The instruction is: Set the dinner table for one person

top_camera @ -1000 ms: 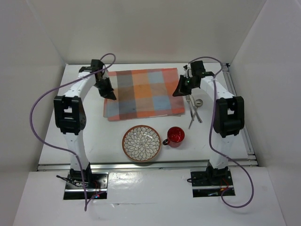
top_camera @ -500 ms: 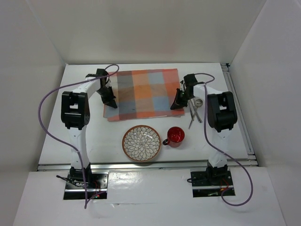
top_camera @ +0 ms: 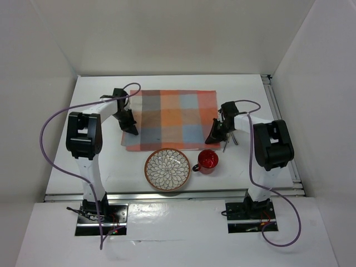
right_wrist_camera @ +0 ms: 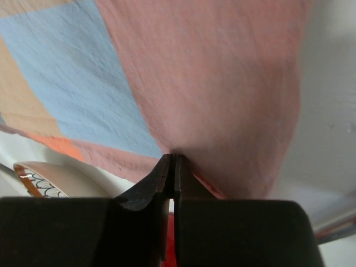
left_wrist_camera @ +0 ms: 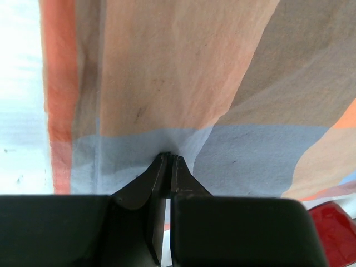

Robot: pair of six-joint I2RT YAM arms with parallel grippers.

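The orange-and-blue checked placemat [top_camera: 169, 119] lies spread on the white dinner table [top_camera: 100, 161]. My left gripper [top_camera: 133, 131] is shut on the placemat's near left corner; the left wrist view shows its tips [left_wrist_camera: 169, 157] pinching the cloth [left_wrist_camera: 183, 83]. My right gripper [top_camera: 212, 140] is shut on the near right corner, and the right wrist view shows its tips [right_wrist_camera: 173, 158] pinching the cloth [right_wrist_camera: 211, 83]. A patterned bowl [top_camera: 167, 169] and a red mug [top_camera: 207, 160] sit just in front of the placemat. A fork and spoon [top_camera: 231, 139] lie right of it, partly hidden by my right arm.
A metal rail [top_camera: 281, 128] runs along the table's right edge. White walls enclose the table at the left, back and right. The mug's red rim [left_wrist_camera: 334, 222] shows in the left wrist view; the bowl's edge [right_wrist_camera: 39, 178] shows in the right wrist view.
Both grippers have pulled the placemat toward the near edge; its front edge now lies close to the bowl and mug. Both arms have drawn back.
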